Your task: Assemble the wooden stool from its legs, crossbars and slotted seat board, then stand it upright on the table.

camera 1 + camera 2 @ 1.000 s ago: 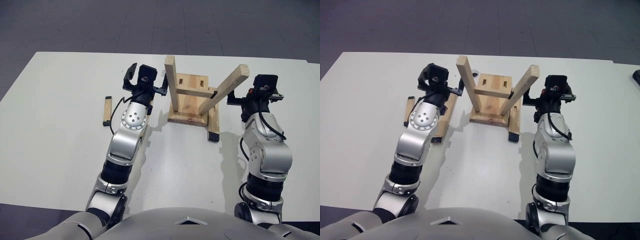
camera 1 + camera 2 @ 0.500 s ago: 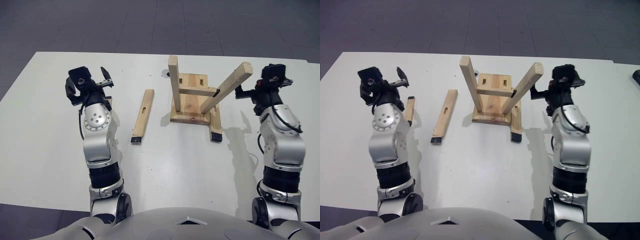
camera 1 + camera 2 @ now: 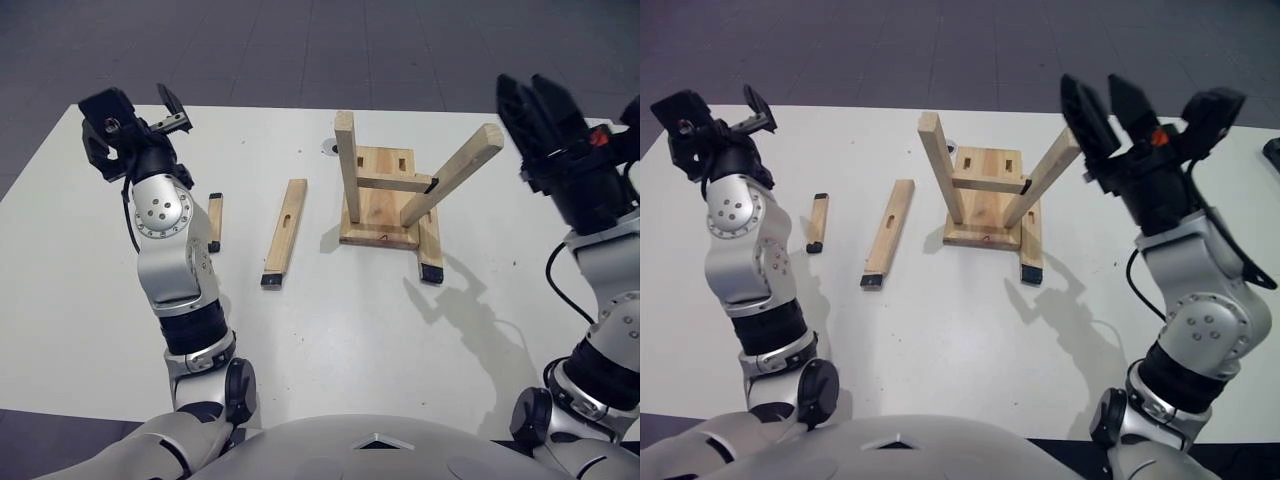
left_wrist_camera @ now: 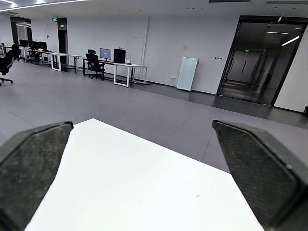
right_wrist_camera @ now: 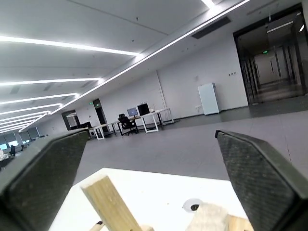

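Both arms have lifted away from the half-built pale wooden stool since a second ago, when each hand sat close against one of its legs. The left hand now hangs high over the worktop's far left corner, fingers spread wide and holding nothing. The right hand has risen above the right edge, also spread and empty.

The stool has not shifted: its slotted seat board lies flat near the middle of the white worktop, one leg upright and one leaning (a crossbar joins them), with a third black-tipped leg lying against the board's near right edge. The long slotted wooden leg and the short wooden crossbar lie loose to the left, well apart from the stool, where they lay half a second ago.

Dark grey floor tiles surround the worktop. Beyond it are white walls, ceiling light strips, office desks with monitors and a dark doorway.
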`<state>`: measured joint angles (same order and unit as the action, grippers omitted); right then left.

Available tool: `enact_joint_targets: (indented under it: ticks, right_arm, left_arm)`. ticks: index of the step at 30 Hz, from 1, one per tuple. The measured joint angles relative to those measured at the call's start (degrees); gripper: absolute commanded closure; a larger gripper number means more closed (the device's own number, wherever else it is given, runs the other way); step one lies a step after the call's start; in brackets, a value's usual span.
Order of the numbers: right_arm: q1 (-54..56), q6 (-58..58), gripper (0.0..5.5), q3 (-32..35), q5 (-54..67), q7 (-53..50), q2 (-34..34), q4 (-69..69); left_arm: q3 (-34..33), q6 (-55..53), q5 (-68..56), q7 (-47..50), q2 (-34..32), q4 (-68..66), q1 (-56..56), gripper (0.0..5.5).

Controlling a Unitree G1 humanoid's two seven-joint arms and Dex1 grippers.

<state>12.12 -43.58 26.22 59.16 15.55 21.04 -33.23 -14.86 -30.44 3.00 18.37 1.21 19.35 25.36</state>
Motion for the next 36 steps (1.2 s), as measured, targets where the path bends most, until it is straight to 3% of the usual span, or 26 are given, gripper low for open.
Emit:
enact_joint_targets:
  ticks: [1,10,13,36]
  right_arm:
    - [-0.74,0.11,1.37,-1.61,-1.09,-0.25,0.0,-0.15]
    - [-2.65,5.84,0.12,-9.12,-13.88,0.5,3.57,0.27]
    - [-3.26,5.85,0.12,-10.25,-15.94,0.41,3.65,2.24]
    - [-3.26,6.11,3.53,-10.34,-15.81,2.32,3.5,5.37]
  left_arm:
    - [0.6,0.0,-0.02,0.0,0.31,-0.01,-0.03,0.1]
    - [1.89,-0.02,-0.02,0.17,1.03,-0.72,-0.13,0.1]
    - [1.97,-0.02,-0.03,0.18,1.07,-1.24,-0.15,0.1]
    - [1.99,0.0,0.06,0.98,1.04,-2.61,-0.65,0.1]
